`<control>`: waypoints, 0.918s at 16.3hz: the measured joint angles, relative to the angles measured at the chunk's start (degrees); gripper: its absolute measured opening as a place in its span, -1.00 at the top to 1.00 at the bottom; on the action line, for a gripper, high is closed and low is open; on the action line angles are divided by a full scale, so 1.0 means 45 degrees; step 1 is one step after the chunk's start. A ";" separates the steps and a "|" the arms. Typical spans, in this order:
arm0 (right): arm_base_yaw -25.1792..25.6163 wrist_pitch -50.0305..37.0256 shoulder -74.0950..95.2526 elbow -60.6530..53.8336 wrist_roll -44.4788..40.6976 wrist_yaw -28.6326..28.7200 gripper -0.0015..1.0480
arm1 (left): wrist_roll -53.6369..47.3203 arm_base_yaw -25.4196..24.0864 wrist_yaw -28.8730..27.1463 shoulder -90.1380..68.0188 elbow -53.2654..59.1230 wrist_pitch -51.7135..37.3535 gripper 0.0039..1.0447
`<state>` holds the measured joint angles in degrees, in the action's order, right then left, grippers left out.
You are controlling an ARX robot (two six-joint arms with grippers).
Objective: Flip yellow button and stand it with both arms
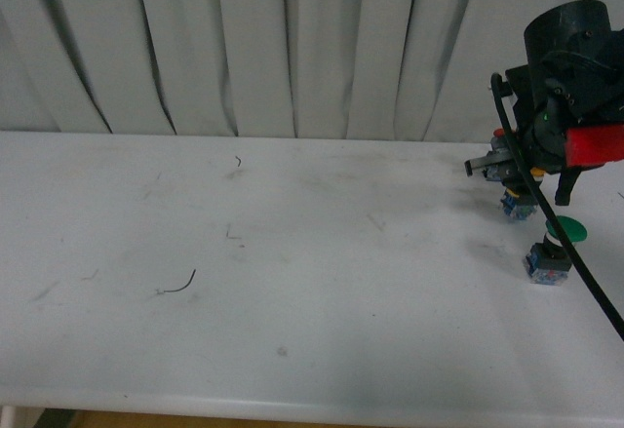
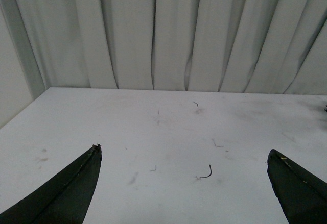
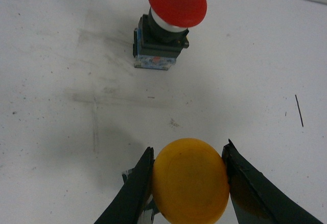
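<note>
My right gripper [image 3: 189,146] is shut on the yellow button [image 3: 190,180], with its round yellow-orange cap pinched between the two black fingers [image 3: 135,188]. In the front view the right gripper [image 1: 512,192] is at the far right of the white table [image 1: 292,282]. It holds the button [image 1: 520,208] just above the surface with the blue base pointing down. My left gripper [image 2: 184,150] is open and empty above bare table. The left arm does not show in the front view.
A green-capped button [image 1: 553,251] stands just in front of the right gripper. A red-capped button [image 3: 168,20] stands beyond the held button. A thin dark curl of wire [image 1: 180,284] lies left of centre. A white curtain [image 1: 292,48] hangs behind the table.
</note>
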<state>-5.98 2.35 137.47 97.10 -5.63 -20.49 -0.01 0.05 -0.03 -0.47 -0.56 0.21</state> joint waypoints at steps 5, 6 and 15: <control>-0.0083 -0.0019 0.0209 0.0311 0.0053 -0.0646 0.32 | 0.0000 0.0000 0.0000 0.0000 0.0000 0.0005 -0.88; -0.0073 0.0131 0.0228 0.0335 0.0185 -0.0656 0.32 | 0.0000 0.0000 0.0000 0.0000 0.0000 0.0005 -0.88; 0.0005 0.0049 0.0447 0.0345 0.0495 -0.0971 0.32 | -0.0005 0.0000 0.0000 0.0000 0.0000 0.0005 -0.88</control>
<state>-5.96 2.57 139.48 98.65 -3.40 -24.86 -0.03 0.05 -0.03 -0.47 -0.56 0.23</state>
